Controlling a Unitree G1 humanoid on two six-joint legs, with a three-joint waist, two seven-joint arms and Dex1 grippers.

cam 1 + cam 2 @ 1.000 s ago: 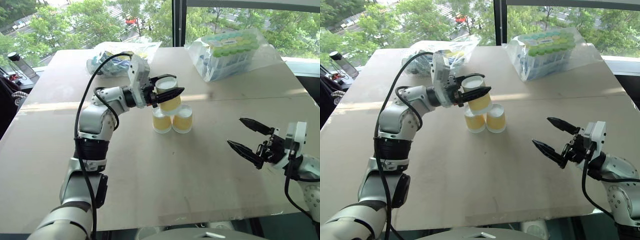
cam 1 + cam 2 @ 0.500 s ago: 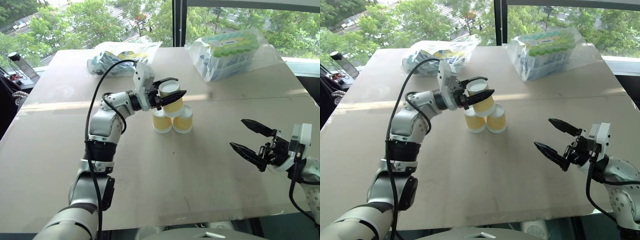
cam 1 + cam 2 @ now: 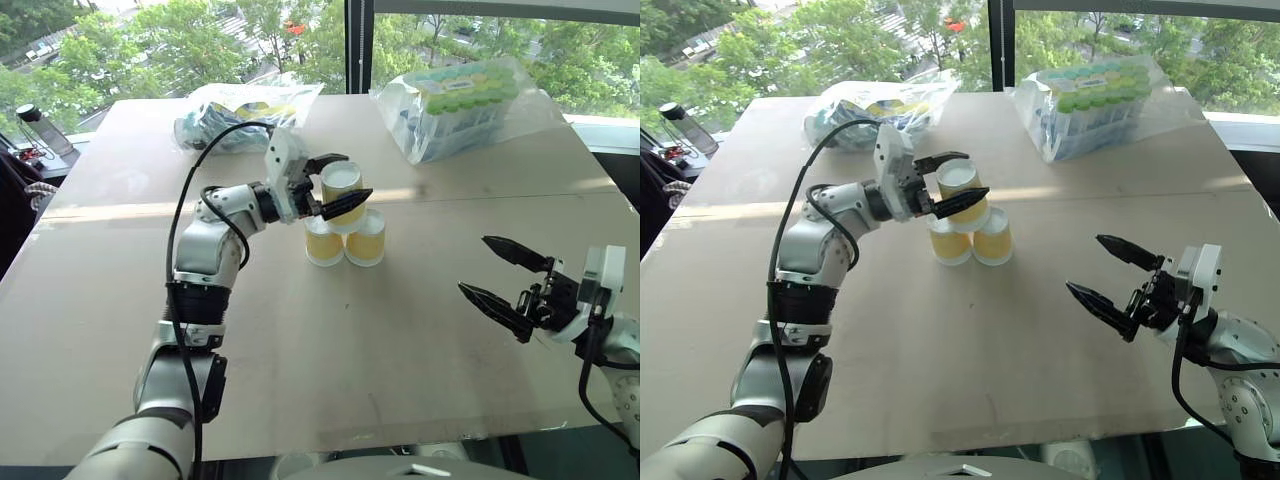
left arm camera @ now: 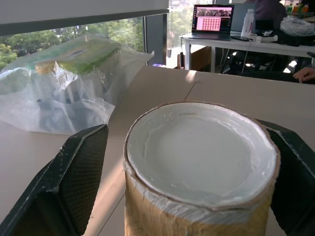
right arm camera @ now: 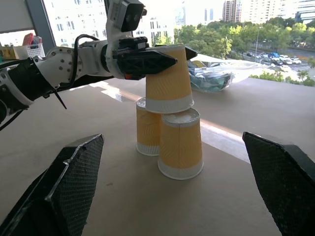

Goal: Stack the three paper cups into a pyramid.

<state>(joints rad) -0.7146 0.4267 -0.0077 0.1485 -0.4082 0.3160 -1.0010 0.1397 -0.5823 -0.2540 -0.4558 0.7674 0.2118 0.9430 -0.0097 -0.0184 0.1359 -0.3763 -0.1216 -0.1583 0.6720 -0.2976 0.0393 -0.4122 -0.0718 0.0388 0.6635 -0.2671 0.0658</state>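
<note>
Three yellow-orange paper cups stand upside down mid-table. Two base cups (image 3: 323, 245) (image 3: 365, 240) touch side by side, and the top cup (image 3: 342, 185) rests on both. My left gripper (image 3: 355, 177) is open around the top cup, one finger on each side. In the left wrist view a gap shows between the left finger (image 4: 74, 172) and the cup's white base (image 4: 199, 152). Near the table's right front my right gripper (image 3: 472, 264) is open and holds nothing, a good way from the stack (image 5: 170, 83).
A clear plastic bag of green and blue cups (image 3: 465, 100) lies at the far right of the table, and another bag (image 3: 225, 115) at the far left. A dark-capped bottle (image 3: 40, 128) stands beyond the table's left edge. Bare tabletop (image 3: 330, 350) lies in front of the stack.
The left gripper's fingers have spread apart from the top cup, which now rests on the two base cups. The right arm has kept still.
</note>
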